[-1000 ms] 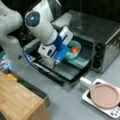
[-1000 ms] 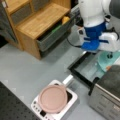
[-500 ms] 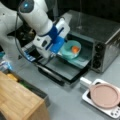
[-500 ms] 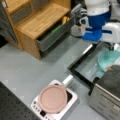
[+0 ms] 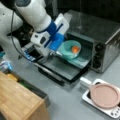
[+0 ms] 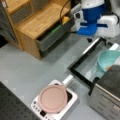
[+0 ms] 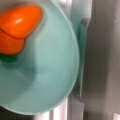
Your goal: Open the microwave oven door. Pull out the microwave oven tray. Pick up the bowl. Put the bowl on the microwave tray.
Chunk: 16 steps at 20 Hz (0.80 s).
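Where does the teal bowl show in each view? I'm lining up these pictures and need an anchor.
In a front view: the bowl sits centre-right, at the oven's mouth beside the gripper.
In a front view: the bowl sits at the right edge, above the oven's top.
Wrist view: the bowl fills the left and centre.
Shared landmark: the orange object inside it.

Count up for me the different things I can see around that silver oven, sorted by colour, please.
Silver-grey metal oven: 1
Mint-green round bowl: 1
Orange rounded object inside the bowl: 1
Pink round flat plate: 1
White rectangular base under the plate: 1
Light wooden cabinet: 1
Total: 6
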{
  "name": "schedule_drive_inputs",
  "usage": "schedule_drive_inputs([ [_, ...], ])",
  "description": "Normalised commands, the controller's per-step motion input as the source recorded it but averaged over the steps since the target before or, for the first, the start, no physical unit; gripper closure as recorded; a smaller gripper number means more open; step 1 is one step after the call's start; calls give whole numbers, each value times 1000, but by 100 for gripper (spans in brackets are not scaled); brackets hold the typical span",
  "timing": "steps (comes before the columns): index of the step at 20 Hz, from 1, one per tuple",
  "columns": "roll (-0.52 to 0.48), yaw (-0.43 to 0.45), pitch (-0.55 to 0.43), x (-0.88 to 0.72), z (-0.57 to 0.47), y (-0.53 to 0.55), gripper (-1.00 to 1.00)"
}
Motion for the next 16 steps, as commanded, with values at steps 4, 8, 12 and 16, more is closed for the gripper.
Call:
schedule_drive_inputs([
  [4,57,310,280,492,114,-205,-100],
  [8,51,331,226,415,50,-269,-100],
  [12,24,335,158,333,-7,-378,-100],
  [16,8,337,135,289,-11,-419,-100],
])
